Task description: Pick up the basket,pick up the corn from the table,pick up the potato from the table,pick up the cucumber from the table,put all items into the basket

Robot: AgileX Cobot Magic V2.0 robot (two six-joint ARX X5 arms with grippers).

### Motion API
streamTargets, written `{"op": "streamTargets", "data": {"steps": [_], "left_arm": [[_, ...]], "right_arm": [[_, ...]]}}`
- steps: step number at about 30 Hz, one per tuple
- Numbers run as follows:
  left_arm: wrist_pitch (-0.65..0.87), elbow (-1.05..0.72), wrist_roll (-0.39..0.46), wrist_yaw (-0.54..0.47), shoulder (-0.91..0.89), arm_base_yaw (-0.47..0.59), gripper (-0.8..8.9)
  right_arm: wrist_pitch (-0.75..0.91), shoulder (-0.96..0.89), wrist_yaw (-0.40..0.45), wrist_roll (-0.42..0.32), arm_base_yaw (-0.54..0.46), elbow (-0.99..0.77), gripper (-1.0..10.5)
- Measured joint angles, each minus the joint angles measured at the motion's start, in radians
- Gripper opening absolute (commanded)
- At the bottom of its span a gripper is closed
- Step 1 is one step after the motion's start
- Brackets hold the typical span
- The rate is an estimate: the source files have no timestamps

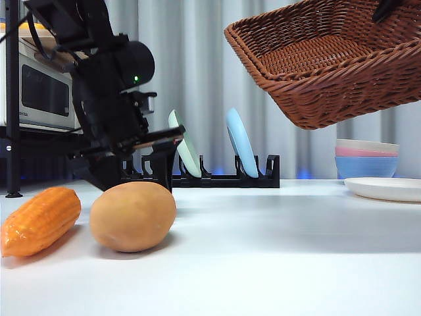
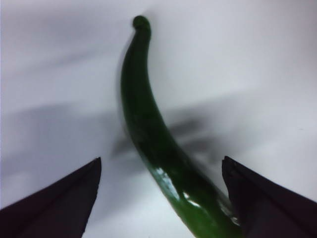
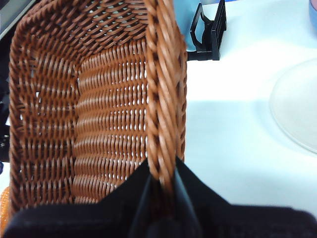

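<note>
My right gripper (image 3: 161, 178) is shut on the braided rim of the reddish-brown wicker basket (image 3: 99, 124) and holds it tilted, high above the table's right side (image 1: 329, 72). The orange corn (image 1: 39, 220) and the tan potato (image 1: 131, 216) lie side by side on the white table (image 1: 276, 250) at the front left. My left gripper (image 2: 161, 160) is open and low over the table, its jaws on either side of the dark green cucumber (image 2: 143, 109), which lies on the table. In the front view the left gripper (image 1: 154, 151) is just behind the potato, and the cucumber is hidden.
A black dish rack (image 1: 223, 176) at the back holds a pale green plate (image 1: 181, 148) and a blue plate (image 1: 240, 141). Stacked bowls (image 1: 366, 158) and a white plate (image 1: 388, 187) sit at the right. A toaster oven (image 1: 43, 92) stands at the back left.
</note>
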Motion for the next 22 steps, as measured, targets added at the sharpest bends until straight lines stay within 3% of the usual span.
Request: {"op": "streamTargets", "data": {"steps": [2, 4, 9, 17, 22], "left_arm": [[0.002, 0.004, -0.002, 0.000, 0.013, 0.000, 3.98], [0.006, 0.006, -0.003, -0.002, 0.018, -0.001, 3.28], [0.010, 0.008, 0.013, -0.003, 0.023, -0.004, -0.24], [0.059, 0.003, 0.046, -0.001, 0.011, 0.002, -0.08], [0.086, 0.001, 0.046, -0.032, -0.147, 0.036, -0.08]], "right_arm": [[0.000, 0.000, 0.000, 0.000, 0.000, 0.000, -0.1], [0.000, 0.000, 0.000, 0.000, 0.000, 0.000, -0.1], [0.000, 0.000, 0.000, 0.000, 0.000, 0.000, -0.1], [0.000, 0.000, 0.000, 0.000, 0.000, 0.000, -0.1], [0.000, 0.031, 0.000, 0.000, 0.000, 0.000, -0.1]]}}
